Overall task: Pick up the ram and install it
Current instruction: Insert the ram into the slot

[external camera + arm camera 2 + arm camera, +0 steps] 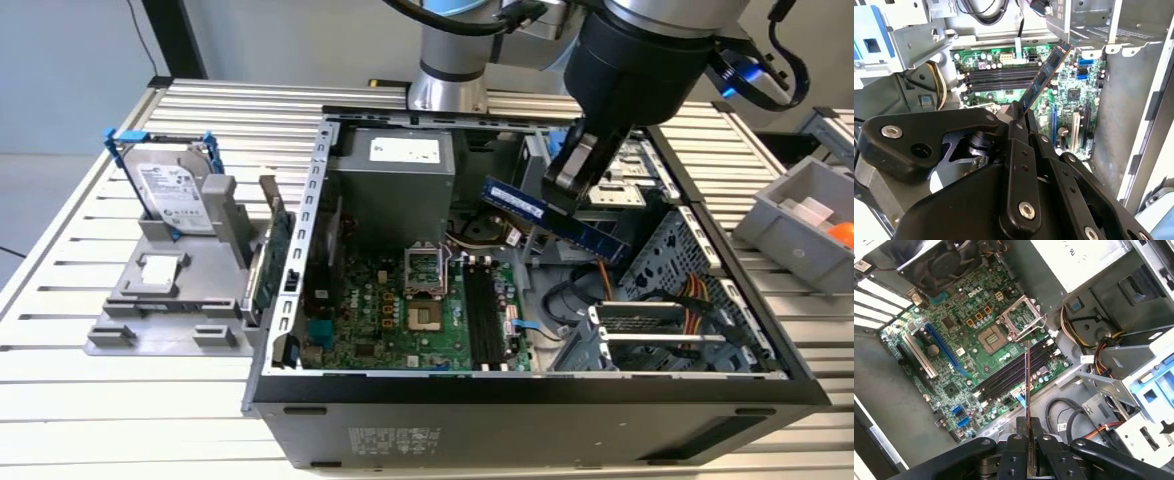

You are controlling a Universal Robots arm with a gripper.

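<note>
The gripper [571, 178] has its jaws clamped on the ram [587, 232]. The ram hangs tilted, right of centre in the exterior view, over the open computer case [534, 410]. The green motherboard [387, 320] and its dark memory slots [483, 320] lie below.

— What sort of place is this?
— A robotics lab or assembly workshop: a ribbed aluminium-profile worktop [114, 405] carries an open black desktop computer case [534, 405], a grey plastic parts fixture [160, 300] and a grey plastic bin [787, 235].
</note>
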